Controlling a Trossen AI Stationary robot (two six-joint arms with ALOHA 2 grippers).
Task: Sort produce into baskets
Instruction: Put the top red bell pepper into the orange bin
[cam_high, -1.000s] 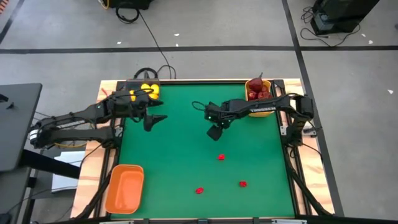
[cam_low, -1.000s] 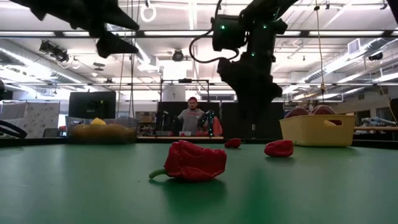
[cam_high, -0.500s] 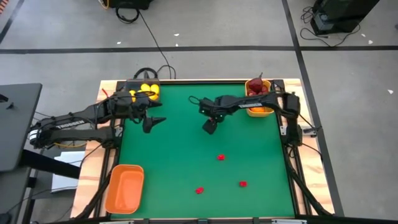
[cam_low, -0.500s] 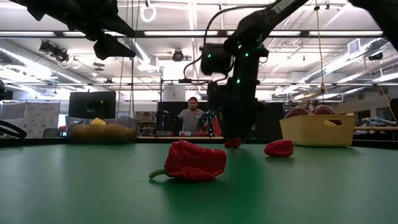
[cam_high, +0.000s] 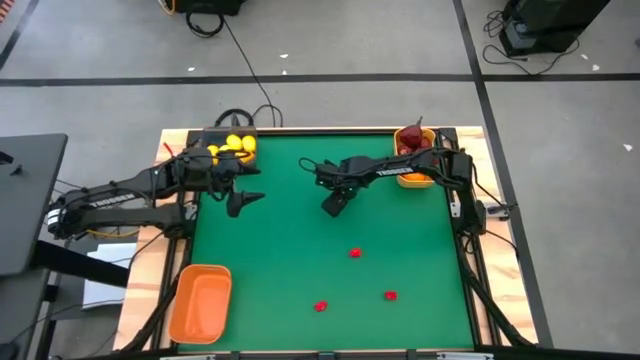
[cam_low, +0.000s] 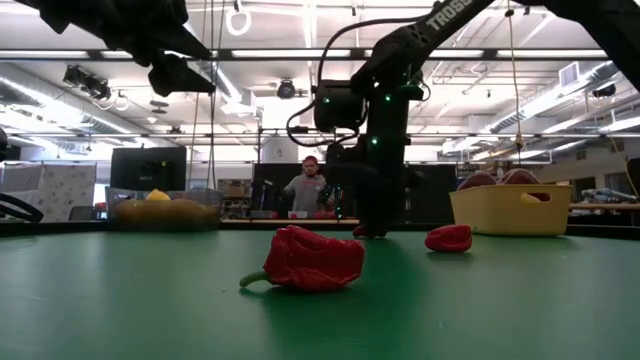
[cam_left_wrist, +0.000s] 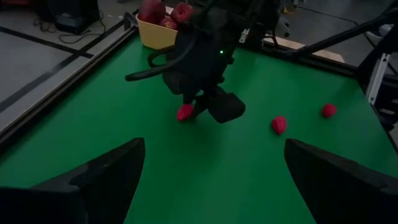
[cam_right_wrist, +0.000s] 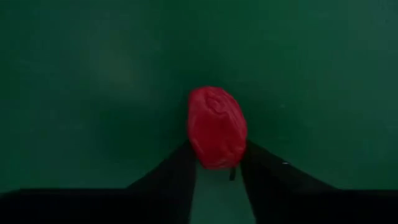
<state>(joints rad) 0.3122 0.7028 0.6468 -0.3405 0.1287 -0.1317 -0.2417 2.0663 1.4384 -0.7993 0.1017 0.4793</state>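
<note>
A: Right hand (cam_high: 333, 203)?
B: Over the green worktop (cam_high: 300, 270) mid-back, fingers (cam_right_wrist: 168, 180) closed on a small red pepper (cam_right_wrist: 216, 126); wrist view shows it pinched between both tips.
A: Left hand (cam_high: 240, 200)?
B: Hovering near the dark grey basket (cam_high: 228, 140) of yellow fruits (cam_high: 233, 147), fingers spread wide, holding nothing.
A: The rest?
B: Three red peppers (cam_high: 354, 253) loose on the worktop. Yellow basket (cam_high: 415, 170) holds red apples (cam_high: 412, 143). Orange basket (cam_high: 200, 302) sits at the front-left edge.

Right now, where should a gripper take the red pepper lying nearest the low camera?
Probably across the plump body of the pepper, from straight above: it lies on its side, and the thin stem sticking out sideways offers little to pinch.
</note>
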